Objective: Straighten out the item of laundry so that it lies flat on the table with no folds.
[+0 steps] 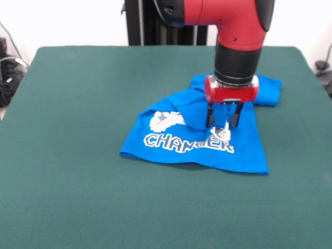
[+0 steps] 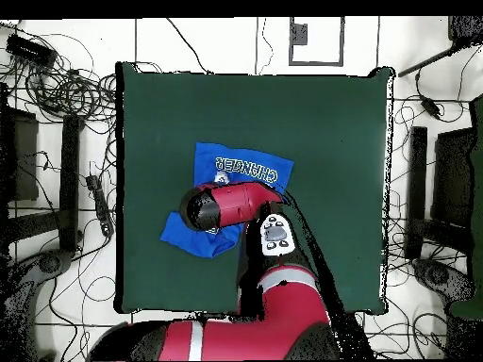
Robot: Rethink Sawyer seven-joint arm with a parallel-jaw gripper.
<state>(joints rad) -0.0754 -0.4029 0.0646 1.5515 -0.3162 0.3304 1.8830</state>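
Note:
The blue T-shirt (image 1: pixel 171 148) lies crumpled right of the middle of the green table (image 1: pixel 78 166). Its far part is folded over itself. The white "CHANGER" lettering and part of the white controller print show; the rest of the print is hidden in folds. One sleeve sticks out at the far right. My gripper (image 1: pixel 223 123) points straight down over the shirt's folded middle, fingers (image 1: pixel 210 117) apart, tips at the cloth. In the overhead view the shirt (image 2: pixel 247 171) lies left of centre on the table (image 2: pixel 330 123), and the arm's wrist (image 2: pixel 203 207) hides the gripper.
The red arm (image 2: pixel 274 292) reaches in from the table's robot side and covers part of the shirt from above. Cables and stands (image 2: pixel 66 94) lie on the floor around the table. The black pedestal (image 1: pixel 155 23) stands behind the far edge.

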